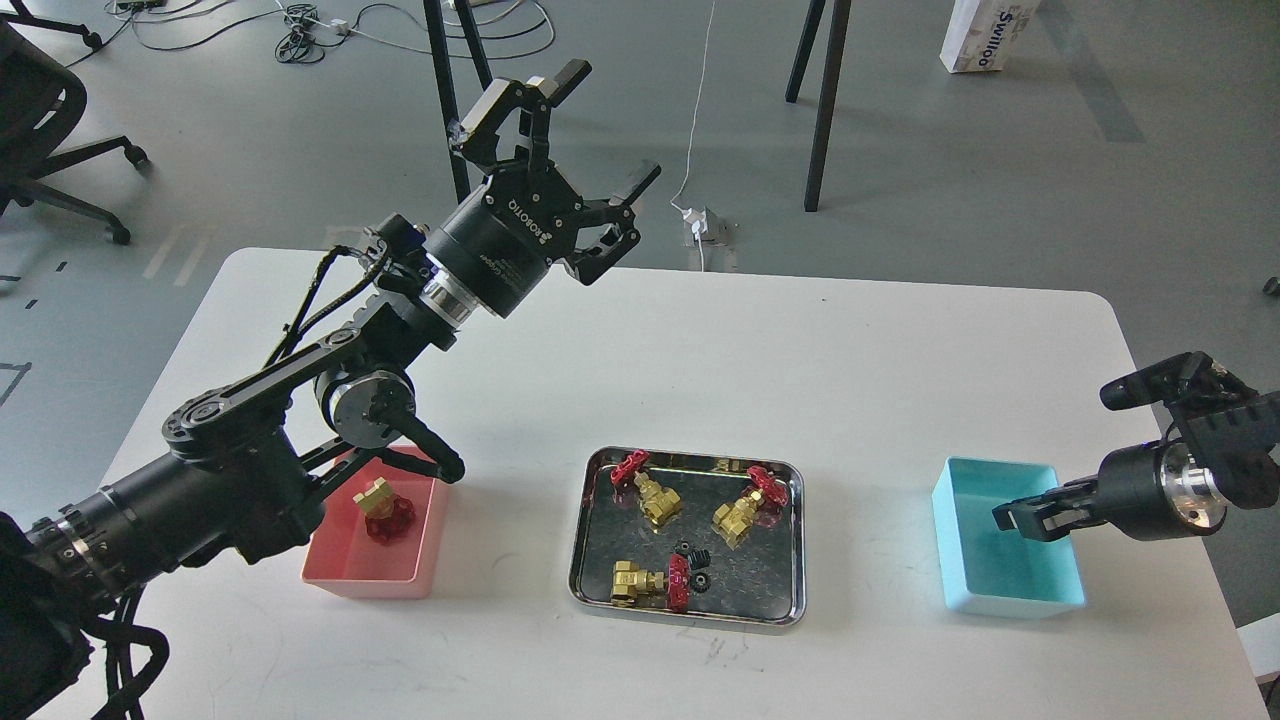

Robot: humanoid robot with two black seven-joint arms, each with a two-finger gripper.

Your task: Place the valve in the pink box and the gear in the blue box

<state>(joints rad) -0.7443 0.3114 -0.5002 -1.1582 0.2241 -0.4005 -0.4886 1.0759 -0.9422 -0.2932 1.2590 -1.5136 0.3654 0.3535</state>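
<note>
The left gripper (pixel 590 135) is raised above the table's (pixel 880 370) far edge, fingers spread wide and empty. One valve (pixel 385 508) lies in the pink box (pixel 375 578), beside the left arm's elbow. Three more valves sit in the steel tray (pixel 790 560) at the centre: one (pixel 648 490) at the upper left, one (pixel 745 510) at the upper right, one (pixel 650 582) lying along the front. Small black gears (pixel 695 565) cluster just beside that front valve. The right gripper (pixel 1020 517) reaches over the blue box (pixel 1010 600), its fingers close together; whether it pinches anything I cannot tell.
</note>
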